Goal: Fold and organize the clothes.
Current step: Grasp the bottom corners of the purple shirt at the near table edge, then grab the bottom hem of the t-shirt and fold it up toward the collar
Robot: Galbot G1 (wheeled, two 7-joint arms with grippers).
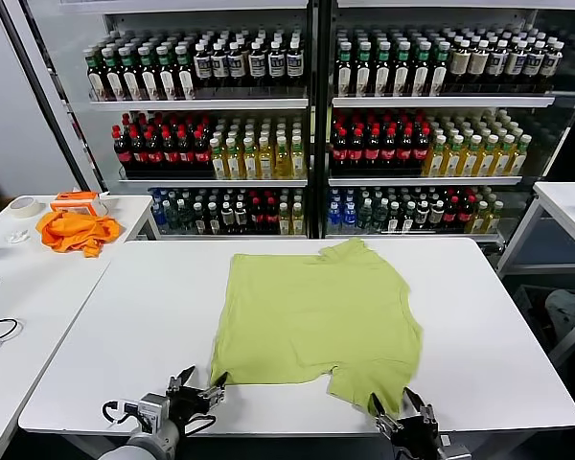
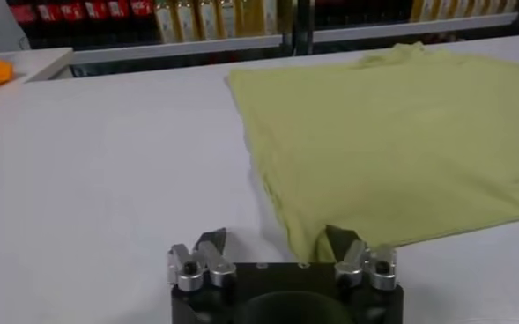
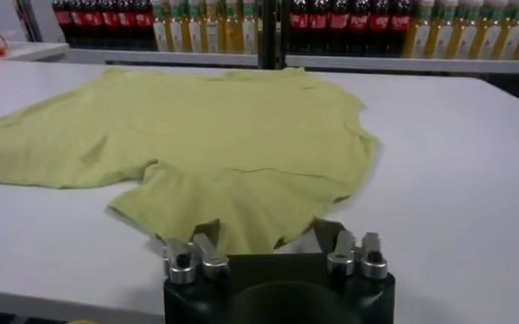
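T-shirt [image 1: 311, 321] lies flat at centre of white table [image 1: 517, 355], plain side up, no print visible. Not folded: roughly square body w/ one short sleeve sticking out toward robot at near right corner, the other out at far right. Collar end points to robot's right, hem to the left; long axis runs left-to-right. Fabric mostly smooth, minor wrinkles near hem.

L gripper [image 1: 199, 393] at near table edge, low, by shirt's near left corner. Jaws apart at a middling gap, nothing clamped; left wrist view shows the corner of the hem lying just at one fingertip [image 2: 340, 239], contact not certain.

R gripper [image 1: 402, 406] at near edge by the near sleeve. Jaws apart, middling gap, sleeve edge lying between the fingertips [image 3: 208, 232] per right wrist view, not pinched.

Orange cloth [image 1: 75, 231] on side table [image 1: 38, 287], robot's left, well apart from shirt.
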